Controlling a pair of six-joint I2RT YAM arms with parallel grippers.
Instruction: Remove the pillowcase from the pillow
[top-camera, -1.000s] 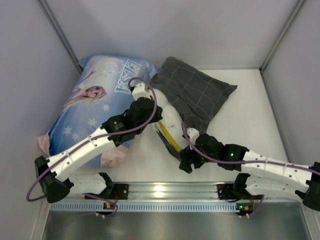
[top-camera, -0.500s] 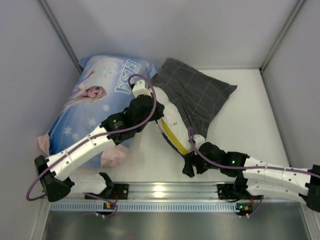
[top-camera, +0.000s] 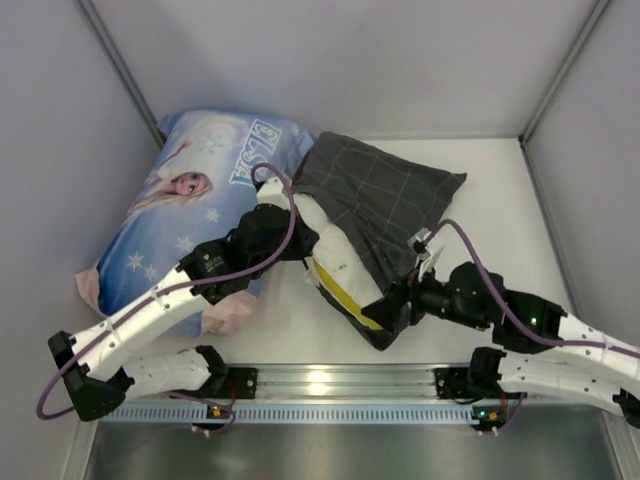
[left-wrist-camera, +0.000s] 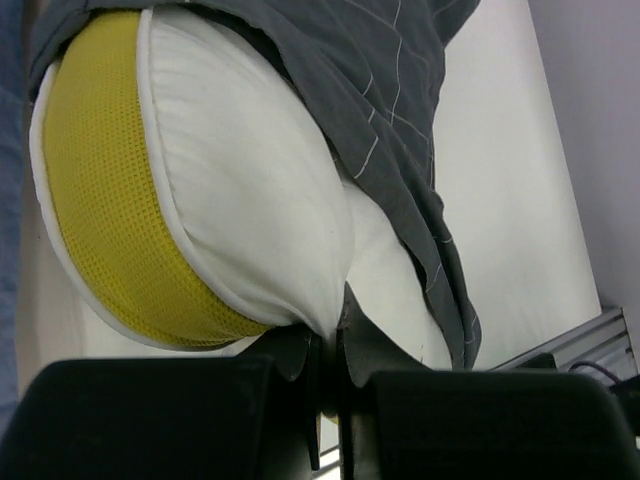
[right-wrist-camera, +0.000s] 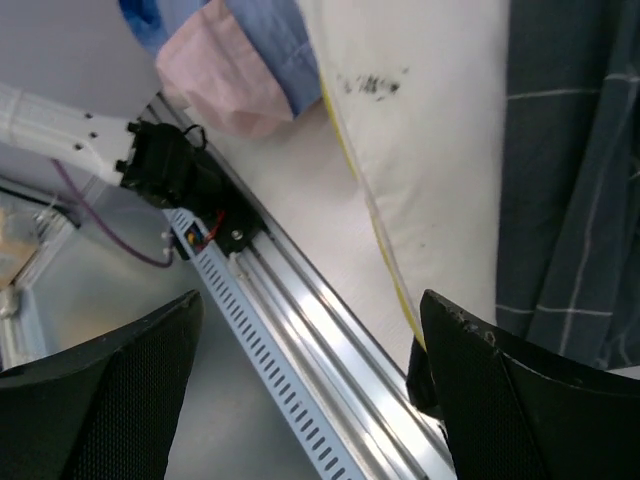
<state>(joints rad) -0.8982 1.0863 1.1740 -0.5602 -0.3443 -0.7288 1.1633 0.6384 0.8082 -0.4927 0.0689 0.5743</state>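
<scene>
L fingers (left-wrist-camera: 330, 350) clamped on pillow (top-camera: 335, 258), half out of pillowcase (top-camera: 380, 195).
On surface (top-camera: 490, 240) by ELSA cushion (top-camera: 190, 200): yellow-banded near end is bared, far end covered by pillowcase; white fabric is pinched btwn L fingers; R fingers (top-camera: 390, 318) are spread wide, nothing held, beside pillowcase's near corner.

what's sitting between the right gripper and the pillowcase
Nothing visible. The right gripper is open, and the pillowcase shows just past one of its fingers, with the bare white end of the pillow beside it. The left gripper is shut on the pillow, away from that gap.
</scene>
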